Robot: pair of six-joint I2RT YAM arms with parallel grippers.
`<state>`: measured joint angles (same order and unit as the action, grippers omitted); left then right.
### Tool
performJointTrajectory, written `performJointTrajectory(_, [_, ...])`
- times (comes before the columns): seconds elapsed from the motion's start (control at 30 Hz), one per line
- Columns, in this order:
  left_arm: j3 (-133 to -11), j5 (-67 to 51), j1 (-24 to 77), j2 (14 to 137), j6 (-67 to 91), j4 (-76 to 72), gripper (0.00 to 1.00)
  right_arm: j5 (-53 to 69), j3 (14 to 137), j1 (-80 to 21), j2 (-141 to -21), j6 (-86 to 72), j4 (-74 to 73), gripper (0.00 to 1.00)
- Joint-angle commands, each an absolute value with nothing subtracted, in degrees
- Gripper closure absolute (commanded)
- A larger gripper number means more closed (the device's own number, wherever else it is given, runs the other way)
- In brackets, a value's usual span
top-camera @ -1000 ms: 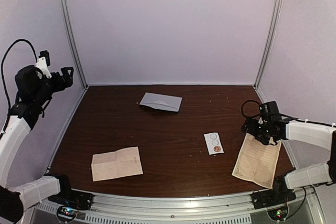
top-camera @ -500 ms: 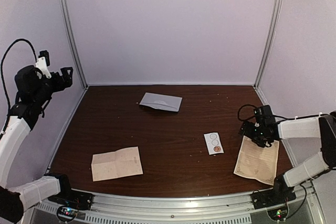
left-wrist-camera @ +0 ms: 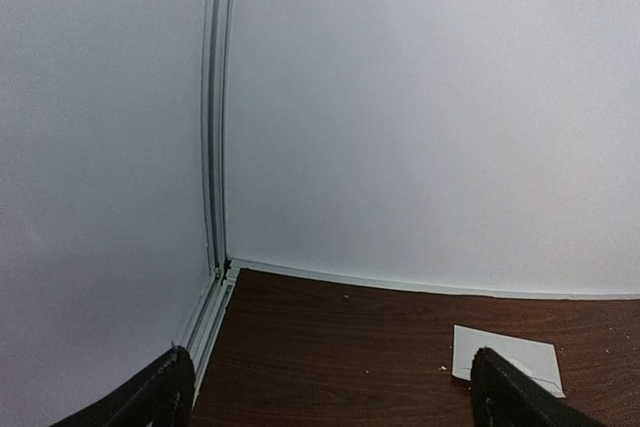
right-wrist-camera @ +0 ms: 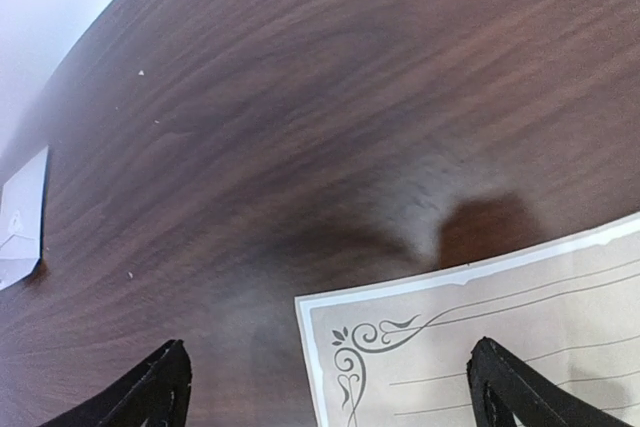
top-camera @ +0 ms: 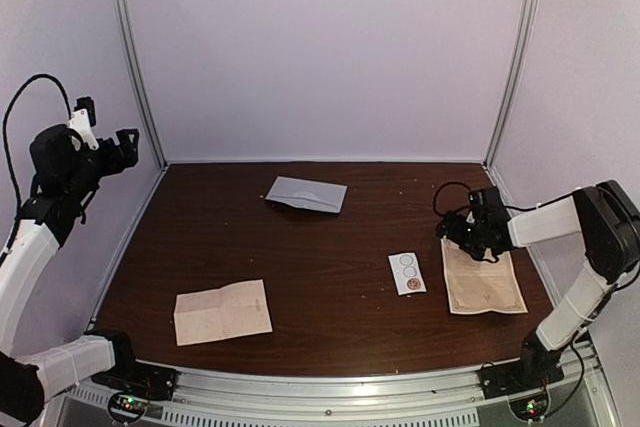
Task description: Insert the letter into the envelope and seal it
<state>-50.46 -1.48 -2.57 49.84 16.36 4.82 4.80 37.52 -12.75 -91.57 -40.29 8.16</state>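
Hovering low over the far corner of the letter (top-camera: 485, 282), the right gripper (top-camera: 462, 238) is spreading its fingers wide and gripping nothing. The wrist view is showing its two black tips straddling the sheet's ornate bordered corner, though whether they are touching the paper is not clear. The left gripper (top-camera: 128, 139) is hanging high beside the left wall, its jaws likewise wide apart and empty, pointing toward the back corner. The envelope (top-camera: 306, 194) is lying flat on the dark wooden table (top-camera: 330, 247) near the back wall, well apart from both grippers and from the letter. A small white sticker strip (top-camera: 407, 273) is sitting just left of the letter, and a folded tan sheet (top-camera: 222, 311) is resting near the front left.
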Motion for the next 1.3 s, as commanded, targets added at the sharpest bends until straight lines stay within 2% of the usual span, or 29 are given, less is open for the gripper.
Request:
performJointTrajectory(0.0, [-50.1,-0.88,-2.64,50.09,15.12,3.5,0.02,8.93,42.86,-14.5,-98.38,-39.43,6.87,0.03])
performJointTrajectory(0.47, [-50.1,3.34,-2.61,49.89,13.78,3.63,0.02,9.8,67.56,-14.9,-112.91,-32.29,0.89,0.06])
performJointTrajectory(0.7, [-49.96,4.48,-2.6,49.68,13.47,3.65,0.02,6.2,72.8,-14.85,-104.05,-27.63,-6.13,0.05])
performJointTrajectory(0.83, [-49.89,4.36,-2.61,49.79,13.66,3.69,0.02,3.34,67.98,-14.85,-93.01,-27.04,-9.44,0.03])
performJointTrajectory(0.97, [-49.8,3.82,-2.59,49.89,13.81,3.62,0.02,0.33,57.8,-14.56,-79.64,-29.28,-12.32,0.02])
performJointTrajectory(1.13, [-49.75,3.01,-2.63,50.01,14.23,3.61,0.02,2.69,42.25,-13.8,-63.51,-36.0,-15.16,0.02])
performJointTrajectory(1.27, [-49.77,2.35,-2.58,49.86,14.67,3.64,0.02,3.04,34.33,-13.33,-52.61,-40.91,-18.02,0.02])
